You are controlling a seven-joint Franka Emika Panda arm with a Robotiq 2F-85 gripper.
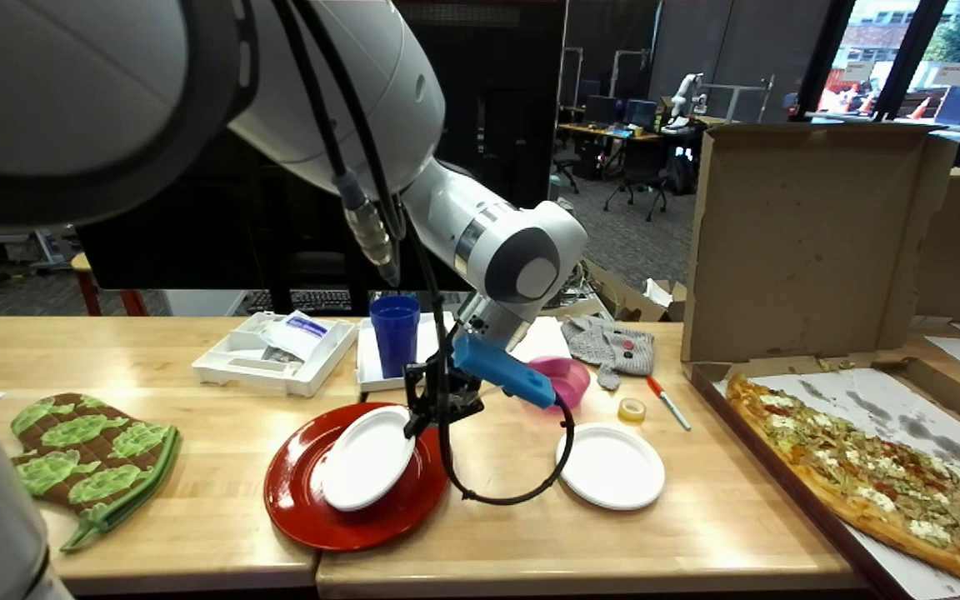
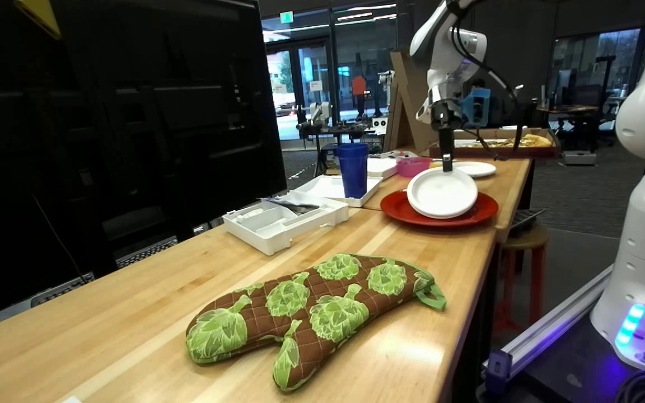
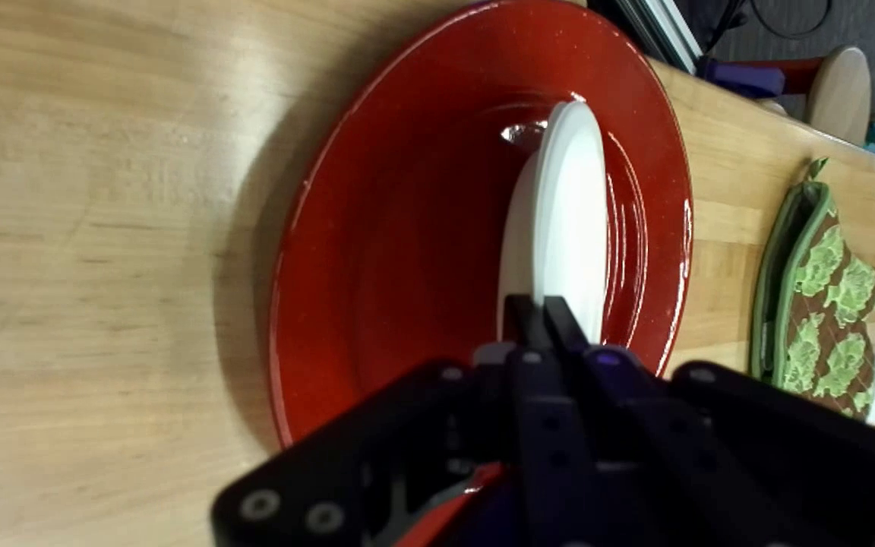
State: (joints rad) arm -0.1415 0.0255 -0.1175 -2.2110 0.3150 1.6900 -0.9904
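Note:
My gripper (image 1: 410, 427) is shut on the rim of a white plate (image 1: 367, 458), its fingertips (image 3: 536, 304) pinching the edge in the wrist view. The plate is steeply tilted over a larger red plate (image 1: 292, 492) on the table. In an exterior view the fingers (image 2: 447, 165) point down onto the top of the white plate (image 2: 443, 193). Its rim looks doubled, and I cannot tell if more than one plate is held. Its lower edge is at the red plate's surface; contact is unclear. Another white plate (image 1: 612, 467) lies flat on the table.
A brown and green oven mitt (image 2: 311, 308) lies on the table. A white tray (image 1: 276, 354), blue cup (image 1: 397, 337) and pink bowl (image 1: 567, 379) stand towards the back. Tape (image 1: 632, 409), a marker (image 1: 670, 404), a grey mitten (image 1: 613, 346) and an open pizza box (image 1: 813, 250) are also there.

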